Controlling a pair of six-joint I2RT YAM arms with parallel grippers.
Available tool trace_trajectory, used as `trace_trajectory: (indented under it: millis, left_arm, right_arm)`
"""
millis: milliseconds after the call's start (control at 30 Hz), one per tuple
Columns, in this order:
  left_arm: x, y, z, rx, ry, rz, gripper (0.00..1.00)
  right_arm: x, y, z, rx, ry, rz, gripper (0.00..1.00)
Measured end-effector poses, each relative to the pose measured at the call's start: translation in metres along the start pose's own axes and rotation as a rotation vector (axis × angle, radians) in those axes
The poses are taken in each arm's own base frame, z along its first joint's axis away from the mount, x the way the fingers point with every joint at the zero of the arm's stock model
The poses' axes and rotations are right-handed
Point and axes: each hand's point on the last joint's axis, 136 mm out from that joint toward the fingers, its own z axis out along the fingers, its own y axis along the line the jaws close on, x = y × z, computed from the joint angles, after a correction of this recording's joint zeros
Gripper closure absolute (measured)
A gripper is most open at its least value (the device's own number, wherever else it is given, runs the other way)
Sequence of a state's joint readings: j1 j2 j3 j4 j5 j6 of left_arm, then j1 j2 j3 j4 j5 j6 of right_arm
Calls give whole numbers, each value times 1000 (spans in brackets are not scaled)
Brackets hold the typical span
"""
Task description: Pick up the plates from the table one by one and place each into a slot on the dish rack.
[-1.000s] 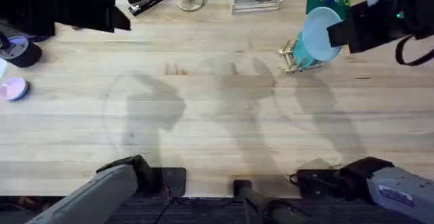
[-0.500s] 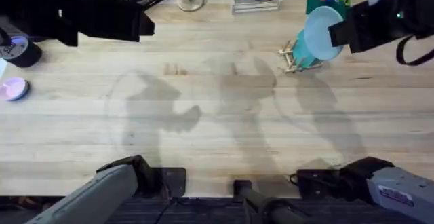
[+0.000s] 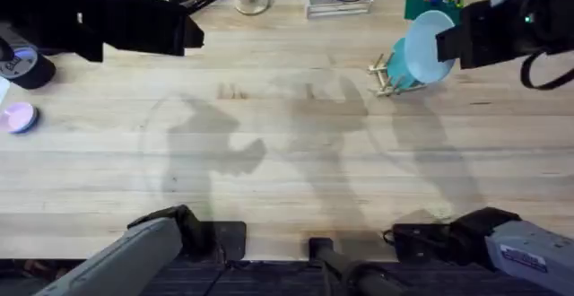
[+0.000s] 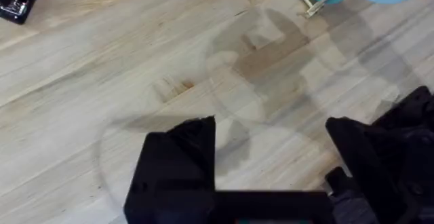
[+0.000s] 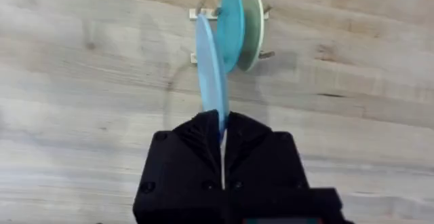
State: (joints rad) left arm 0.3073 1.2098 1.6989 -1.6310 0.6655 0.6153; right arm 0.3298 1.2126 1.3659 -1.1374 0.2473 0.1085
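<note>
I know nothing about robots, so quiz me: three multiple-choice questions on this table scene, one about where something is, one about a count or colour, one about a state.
1. Where is the dish rack?
A. far right part of the table
B. near left corner
C. table's centre

2. How many plates already stand in the rack?
A. none
B. two
C. four

3. What is the right claw doing?
A. hanging open
B. shut on the light blue plate
C. lying on the table

Answers:
1 A: the overhead view shows the rack far to the right on the table.
2 B: the right wrist view shows the teal plate and the pale yellow plate upright in it.
3 B: the light blue plate stands edge-on, pinched between the claw's fingers, beside the rack.
</note>
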Motion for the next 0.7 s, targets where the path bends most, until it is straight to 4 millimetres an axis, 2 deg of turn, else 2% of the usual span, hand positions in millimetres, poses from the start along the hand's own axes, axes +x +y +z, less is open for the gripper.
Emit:
trace_trajectory:
  millis: [200,467,700]
  left_arm:
    - [0,0,0,0,0,3,8]
    - [0,0,0,0,0,3,8]
    - [0,0,0,0,0,5,7]
  right_arm:
    - [0,0,1,0,5,52,973]
    - [0,-4,14,50,42,59,972]
    - [-10,-7,17,71,8,67,972]
